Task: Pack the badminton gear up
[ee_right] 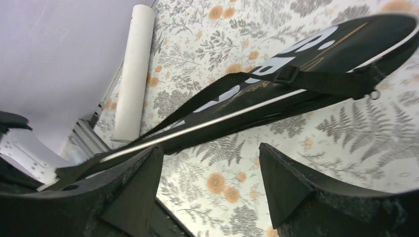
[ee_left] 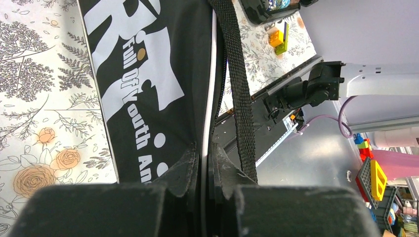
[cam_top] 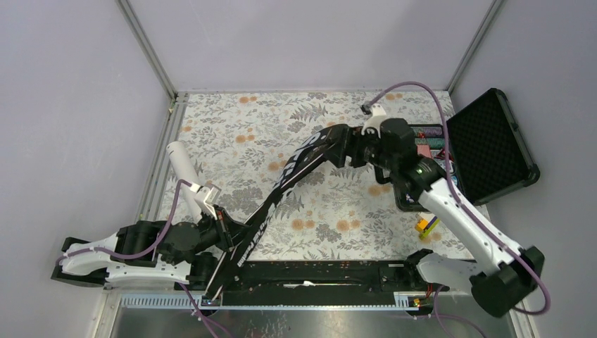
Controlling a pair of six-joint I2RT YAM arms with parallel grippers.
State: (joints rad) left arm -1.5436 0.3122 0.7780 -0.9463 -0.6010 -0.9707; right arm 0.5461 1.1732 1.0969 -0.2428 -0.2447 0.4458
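Observation:
The long black racket bag [cam_top: 296,176] lies slantwise from the near left to the far middle, one side lifted. My left gripper [cam_top: 224,229] is shut on its white-piped edge near the narrow end; in the left wrist view the fingertips [ee_left: 205,148] pinch the piping beside the bag's print [ee_left: 148,74] and the woven strap [ee_left: 242,89]. My right gripper [cam_top: 350,149] is open and empty at the bag's wide end; in its wrist view the gripper [ee_right: 210,148] hangs above the table, just short of the bag [ee_right: 316,49]. The white tube [cam_top: 181,169] lies at the left [ee_right: 134,74]. Rackets and shuttlecock are not visible.
An open black hard case [cam_top: 493,144] with coloured chips [cam_top: 429,144] stands at the far right. Small yellow and green blocks [cam_top: 424,225] lie near the right arm and show in the left wrist view [ee_left: 279,38]. A metal frame rail [cam_top: 158,176] borders the left edge.

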